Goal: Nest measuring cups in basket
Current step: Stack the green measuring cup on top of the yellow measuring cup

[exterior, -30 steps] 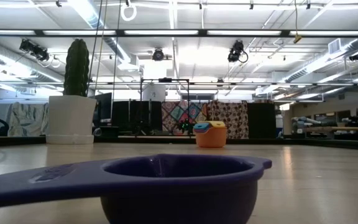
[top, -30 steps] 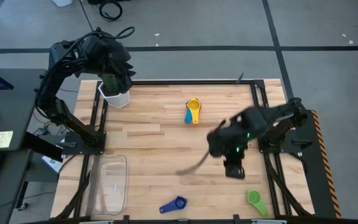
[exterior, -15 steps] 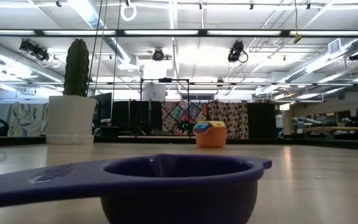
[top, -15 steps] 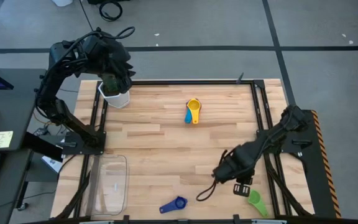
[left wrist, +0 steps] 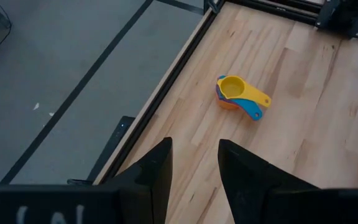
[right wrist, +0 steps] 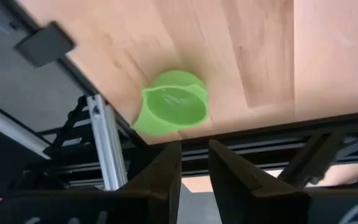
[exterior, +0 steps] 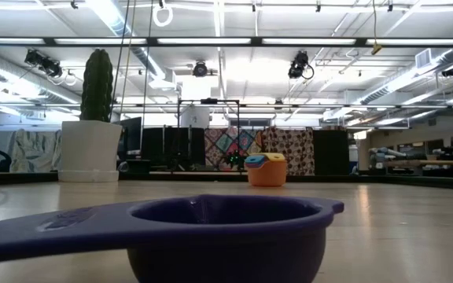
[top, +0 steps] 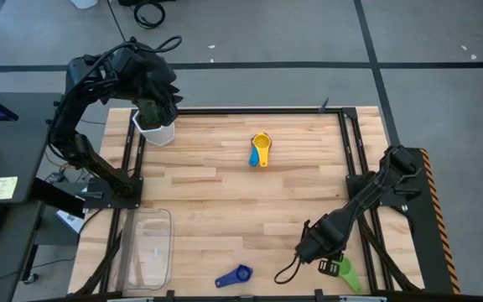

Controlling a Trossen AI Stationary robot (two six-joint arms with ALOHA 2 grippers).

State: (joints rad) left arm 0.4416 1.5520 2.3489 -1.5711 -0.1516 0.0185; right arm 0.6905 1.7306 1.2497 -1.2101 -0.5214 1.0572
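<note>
While the left arm waits, only the right arm differs from the earlier frames.

Right gripper point(top: 332, 267): a second ago it hung over the middle of the right half of the table; half a second ago it was near the green cup; now it sits low at the table's near right edge, just beside that cup.
Right jaws: narrow gap, nothing between them; the fingers point(right wrist: 166, 171) stand apart in the wrist view.
Green cup point(right wrist: 174, 111): just ahead of the right fingertips, apart from them, mouth up, at the table edge; same spot as before point(top: 345, 270).
Left gripper point(left wrist: 193, 163): raised over the far left corner above the white pot point(top: 156, 130); unchanged.
Left jaws: narrow gap, holding nothing.
Stacked cups point(left wrist: 238, 94): yellow on blue on orange, well ahead of the left fingertips, nested mid-table toward the far side; not moved point(top: 261, 149).
Dark blue cup point(top: 235, 276): near edge, well to the side of the right jaws; fills the low view point(exterior: 211, 236); not moved.
Basket point(top: 147, 248): near left corner, far from both jaws, no cup in it.
</note>
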